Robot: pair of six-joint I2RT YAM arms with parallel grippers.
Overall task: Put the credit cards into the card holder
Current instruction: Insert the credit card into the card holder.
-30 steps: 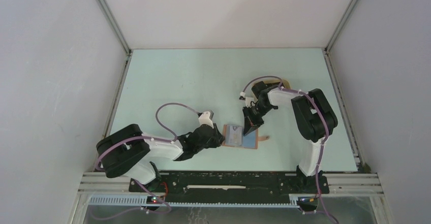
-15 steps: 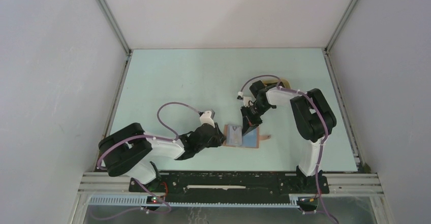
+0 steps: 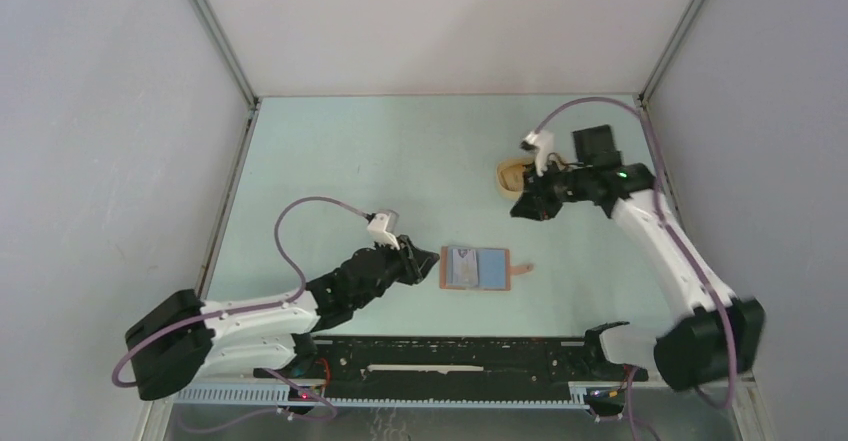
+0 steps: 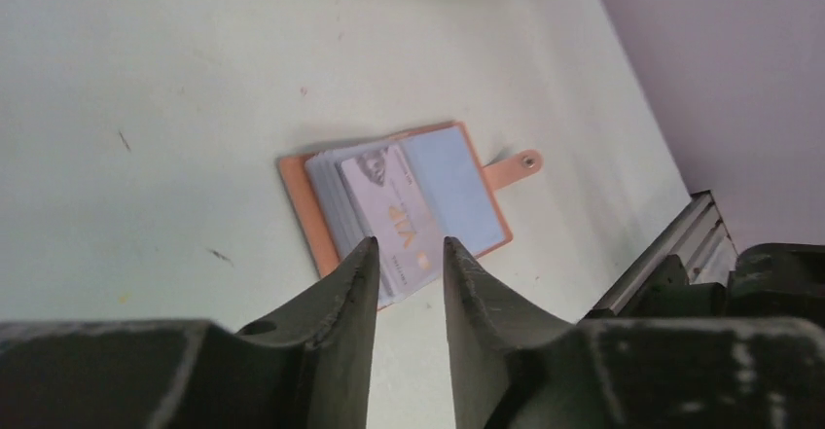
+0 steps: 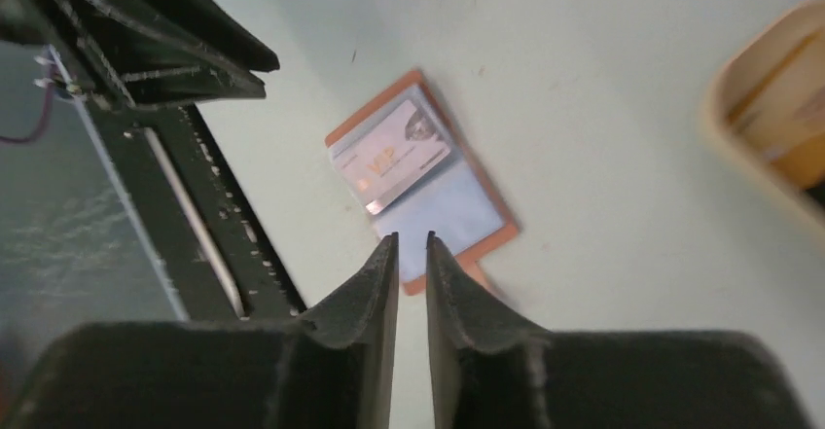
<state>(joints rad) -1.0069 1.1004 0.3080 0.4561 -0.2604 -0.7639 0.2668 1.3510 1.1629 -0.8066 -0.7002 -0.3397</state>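
So the card holder (image 3: 490, 273) is lying flat and wide open on the table (image 3: 380, 161), near the front edge and roughly between the two arms. Its pale blue-grey inside is facing up and its little snap tab (image 3: 520, 269) is sticking out on the right side. A silvery card (image 3: 461, 261) with VIP printed on it is sitting on the left half, on top of a small stack of sleeves or cards, can't tell which from the left wrist view. Also can't tell whether it's properly tucked into a sleeve or only resting on top.

The left gripper (image 3: 432, 264) is hovering well above the table just beside the holder's left edge, not touching it as far as I can see, fingers a bit apart with nothing between them. The right gripper (image 3: 518, 208) is hanging well back from the holder, right next to the tan tray (image 3: 505, 173) at the far right, jaws only a crack apart and gripping nothing. In the right wrist view something yellowish is lying in the tray, too blurry to make out
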